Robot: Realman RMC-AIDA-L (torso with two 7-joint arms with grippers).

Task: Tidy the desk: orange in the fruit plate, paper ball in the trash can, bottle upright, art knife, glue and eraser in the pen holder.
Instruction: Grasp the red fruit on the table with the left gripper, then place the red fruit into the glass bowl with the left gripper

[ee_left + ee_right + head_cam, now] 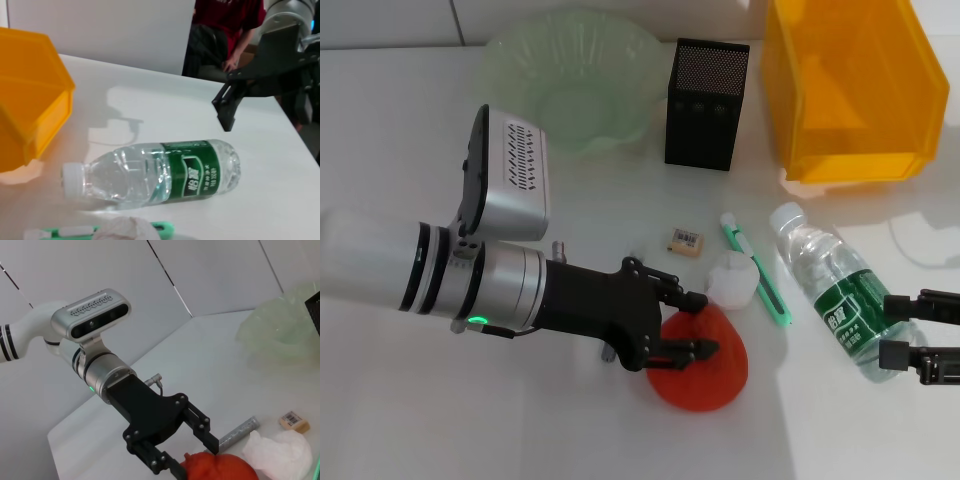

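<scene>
The left hand (pixel 705 324) reaches in low over the white counter (pixel 400 400), its fingers spread apart on either side of the orange (pixel 715 365), which sits at the near middle of the counter. One fingertip lies at the fruit's far top edge and the other over its near side; whether they press it cannot be told.

Just beyond the orange lies the paper ball (pixel 732 279), touching the green knife (pixel 757 270), with the small eraser (pixel 686 242) a little to the left. The bottle (pixel 832 290) lies on its side to the right, cap pointing away from the robot. The right hand (pixel 910 335) rests near the bottle's base, fingers apart and not touching it.

At the far side stand the pale green fruit plate (pixel 575 75), the black mesh pen holder (pixel 708 105) and the yellow trash can (pixel 855 90).

The right wrist view shows the grey glue stick (pixel 237 432) lying behind the orange (pixel 220 467), which the left arm hides from the head camera. The left wrist view shows the bottle (pixel 160 172) lengthwise, beside the trash can (pixel 30 115).
</scene>
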